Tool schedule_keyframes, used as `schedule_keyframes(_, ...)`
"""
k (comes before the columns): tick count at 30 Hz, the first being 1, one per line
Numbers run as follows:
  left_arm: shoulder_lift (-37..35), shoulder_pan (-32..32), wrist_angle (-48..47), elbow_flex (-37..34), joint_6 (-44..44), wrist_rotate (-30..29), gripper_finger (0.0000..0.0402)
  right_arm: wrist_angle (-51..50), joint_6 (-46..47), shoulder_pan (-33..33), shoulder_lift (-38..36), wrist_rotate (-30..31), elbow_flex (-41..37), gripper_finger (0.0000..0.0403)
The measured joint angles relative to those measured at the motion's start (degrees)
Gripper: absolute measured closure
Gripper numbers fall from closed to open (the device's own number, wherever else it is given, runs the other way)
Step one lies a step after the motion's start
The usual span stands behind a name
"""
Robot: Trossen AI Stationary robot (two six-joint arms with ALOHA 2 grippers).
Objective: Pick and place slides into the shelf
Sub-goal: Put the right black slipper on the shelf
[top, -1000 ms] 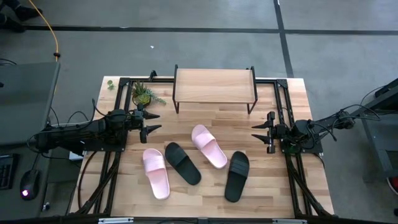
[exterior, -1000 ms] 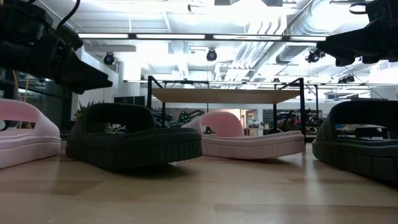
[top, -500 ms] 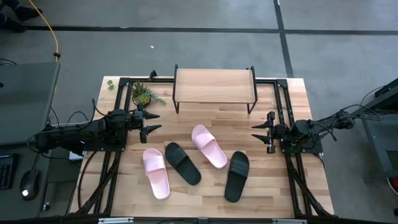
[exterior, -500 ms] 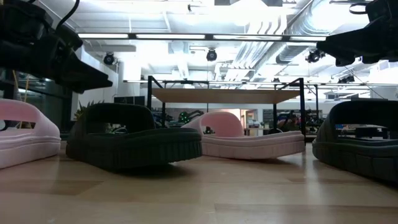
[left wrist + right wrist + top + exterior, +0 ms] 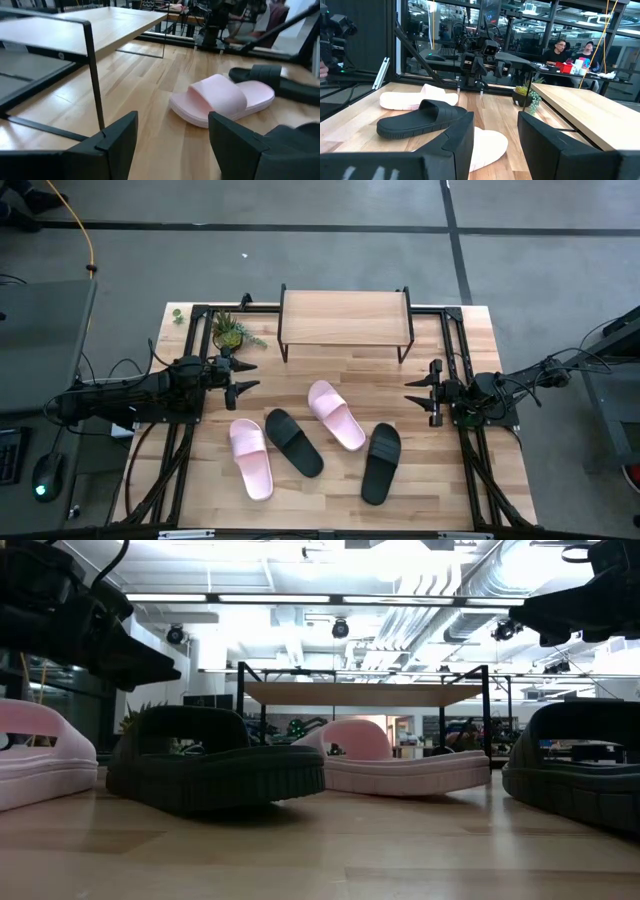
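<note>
Left claw (image 5: 243, 376), fingers spread and empty, sits nearest the pale pink rubber slide (image 5: 251, 457), lying lengthwise just desk-front.

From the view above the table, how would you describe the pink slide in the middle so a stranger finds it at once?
Start at the shelf at the table's far edge and come straight toward the near edge. The first slide met is this pink slide, lying diagonally between two black slides; the other pink one lies at the group's left end.
</note>
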Motion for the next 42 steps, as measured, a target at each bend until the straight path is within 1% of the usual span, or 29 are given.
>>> schedule_keyframes(5, 0.0, 0.0, 1.35, 0.01, -3.59, 0.07, 0.0176, -0.02, -4.5, -0.01, 0.0, 0.01, 0.01, 0.026)
schedule_keyframes(13, -0.02, -0.02, 3.69, 0.01, -4.9, 0.07, 0.0176, 0.0, -4.81, 0.01, 0.0, 0.01, -0.01, 0.026)
schedule_keyframes(16, -0.02, -0.02, 3.99, 0.0, -8.22, 0.08, 0.0176, 0.0, -4.61, 0.01, 0.0, 0.01, 0.01, 0.026)
schedule_keyframes(20, 0.0, -0.02, 4.49, 0.0, -17.12, 0.12, 0.0176, 0.02, -1.33, -0.01, 0.0, 0.01, 0.0, 0.026)
schedule_keyframes(22, -0.02, -0.02, 5.97, 0.0, -20.07, 0.09, 0.0176, 0.02, -0.28, 0.01, 0.0, 0.01, 0.01, 0.026)
schedule_keyframes(28, -0.02, -0.02, 9.15, 0.0, -19.88, 0.11, 0.0176, 0.02, 0.36, 0.0, 0.0, 0.01, 0.0, 0.026)
schedule_keyframes(37, 0.02, -0.02, 6.23, 0.0, -21.25, 0.3, 0.0176, 0.33, 1.66, 0.0, 0.0, 0.01, -0.01, 0.026)
schedule_keyframes(42, 0.01, -0.02, 5.63, 0.0, -24.12, 1.55, 0.0176, 1.2, 2.14, 0.0, -0.02, 0.0, 0.01, 0.026)
